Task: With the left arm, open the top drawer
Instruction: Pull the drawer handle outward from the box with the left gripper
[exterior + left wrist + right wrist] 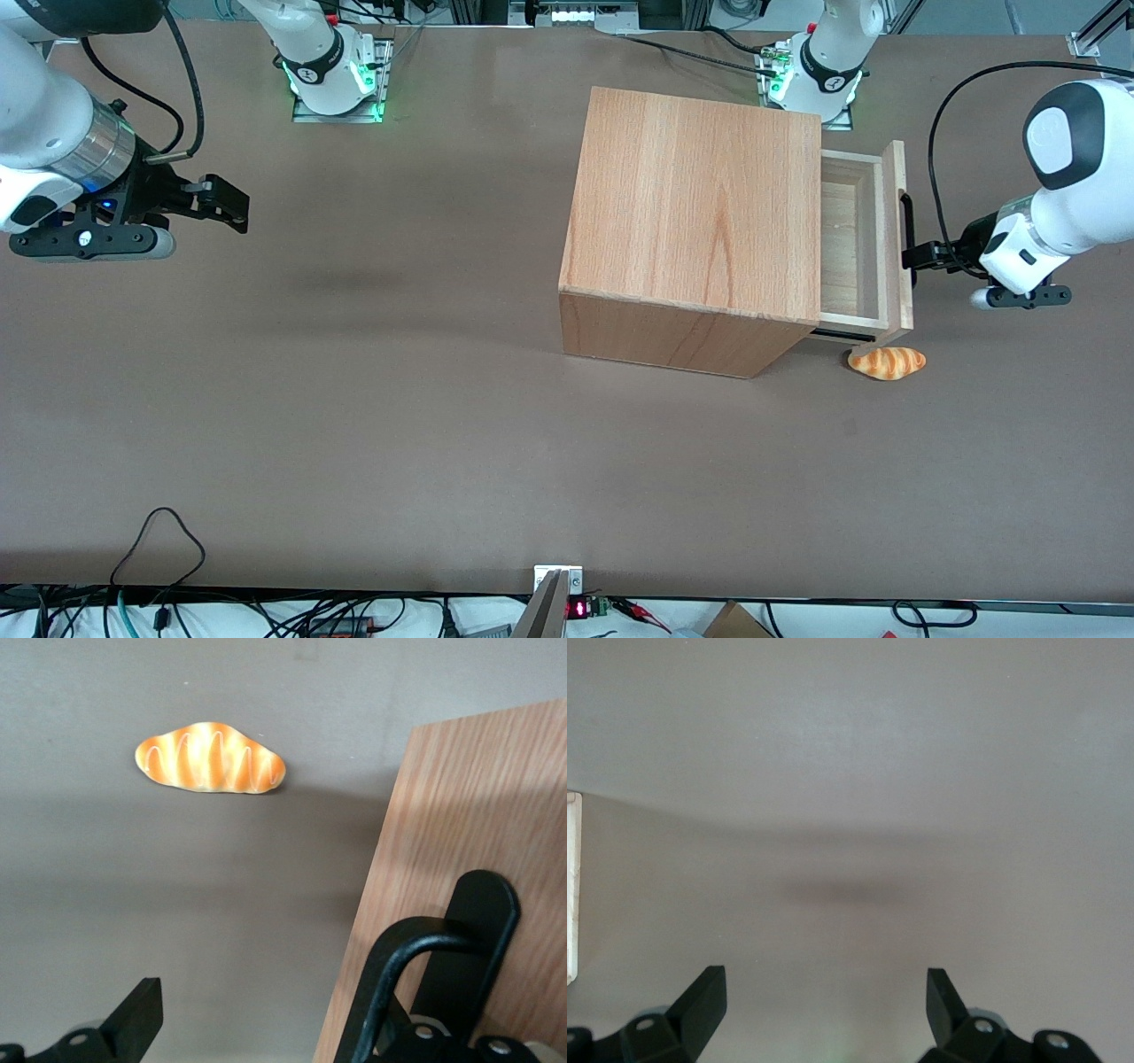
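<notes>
Shallow light-wood top drawer [853, 248] stands partly pulled out of the big wooden box casing [691, 221], right of frame centre.

The white left arm's black two-finger gripper [914, 258] seems hooked at the long black bar handle [906, 237], fingers apart; an orange striped bread roll [887, 361] lies just below the drawer front.

Cabinet [700, 230]: stands on the surface [354, 425], toward the working arm's end. Top drawer [864, 244]: partly drawn out of the cabinet, front panel facing the working arm's edge. Tool [912, 257]: at the drawer's handle [905, 237], spread fingers. Bread roll [887, 362]: on the surface, just beside the drawer's front corner, nearer the front camera.
</notes>
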Action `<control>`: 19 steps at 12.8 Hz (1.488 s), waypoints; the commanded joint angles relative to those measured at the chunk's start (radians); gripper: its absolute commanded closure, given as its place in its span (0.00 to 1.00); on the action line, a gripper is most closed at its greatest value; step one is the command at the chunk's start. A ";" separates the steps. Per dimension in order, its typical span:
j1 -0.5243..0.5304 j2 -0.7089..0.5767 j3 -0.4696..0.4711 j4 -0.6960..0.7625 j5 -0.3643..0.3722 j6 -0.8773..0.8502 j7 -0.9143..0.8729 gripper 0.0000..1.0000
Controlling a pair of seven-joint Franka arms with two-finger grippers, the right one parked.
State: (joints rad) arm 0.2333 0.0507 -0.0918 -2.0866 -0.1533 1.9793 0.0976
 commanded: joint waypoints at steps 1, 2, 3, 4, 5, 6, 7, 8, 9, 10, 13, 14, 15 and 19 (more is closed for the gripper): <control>0.031 0.021 -0.003 0.006 0.040 0.006 0.037 0.00; 0.032 0.021 0.000 0.007 0.040 0.006 0.039 0.00; 0.047 0.021 0.000 0.007 0.041 0.006 0.044 0.00; 0.063 0.021 0.000 0.007 0.041 0.006 0.059 0.00; 0.069 0.021 -0.002 0.007 0.041 0.006 0.066 0.00; 0.077 0.021 0.000 0.007 0.041 0.006 0.068 0.00; 0.086 0.023 -0.002 0.007 0.041 0.006 0.073 0.00; 0.092 0.023 0.000 0.007 0.041 0.006 0.080 0.00; 0.103 0.023 0.000 0.007 0.041 0.006 0.082 0.00; 0.109 0.023 0.000 0.007 0.041 0.006 0.086 0.00; 0.110 0.023 0.000 0.020 0.041 0.003 0.091 0.00; 0.110 0.023 0.000 0.022 0.041 -0.002 0.096 0.00; 0.110 0.021 0.000 0.034 0.041 -0.008 0.096 0.00; 0.110 0.018 0.000 0.111 0.040 -0.083 0.096 0.00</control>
State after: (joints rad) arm 0.3328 0.0580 -0.0902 -2.0470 -0.1450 1.9553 0.1779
